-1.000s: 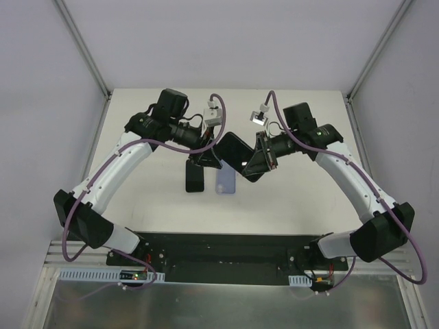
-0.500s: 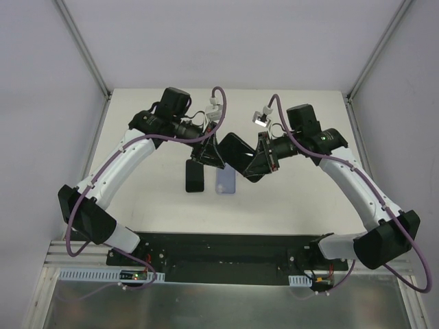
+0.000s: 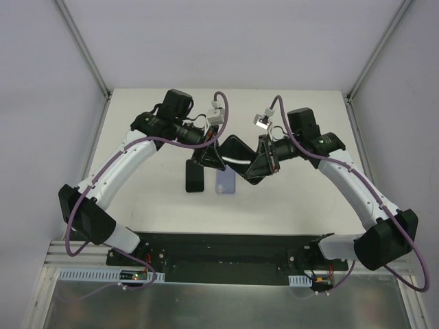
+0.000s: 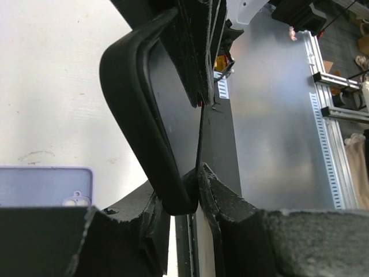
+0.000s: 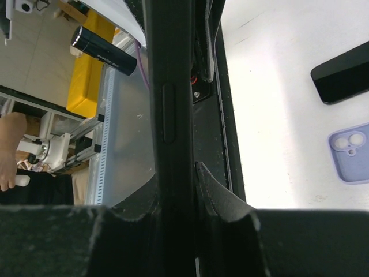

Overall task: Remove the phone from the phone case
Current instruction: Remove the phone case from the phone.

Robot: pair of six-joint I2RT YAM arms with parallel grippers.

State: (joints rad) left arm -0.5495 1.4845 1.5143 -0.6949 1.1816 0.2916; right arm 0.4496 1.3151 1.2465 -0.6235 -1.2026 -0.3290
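Your two arms meet over the middle of the table (image 3: 151, 205), and the black phone case (image 3: 236, 151) hangs in the air between them, tilted, with one corner pointing far and one near.

Your left gripper (image 4: 193, 190) has its fingers drawn narrow and pinched on the thick rounded rim of the phone case at its left corner. In the left wrist view you see that rim curving up from the fingers, and a smooth dark face set inside it, which looks to be the phone (image 4: 173, 115). You cannot tell from these views how far the phone sits in or out of the case.

Your right gripper (image 5: 173, 190) is also narrow and clamped on the case, on its right side. In the right wrist view the held edge runs straight up from the fingers, and it shows a long, slim side button.

On the table, just near of the held case, lie two things side by side, close together but apart. On the left is a black slab (image 3: 195, 178); you cannot tell whether it is a phone or a case. On the right is a lavender case (image 3: 225, 180), with two round camera holes showing at one corner in the right wrist view.

Any print on the phone, the cases or the arms is too small to read.
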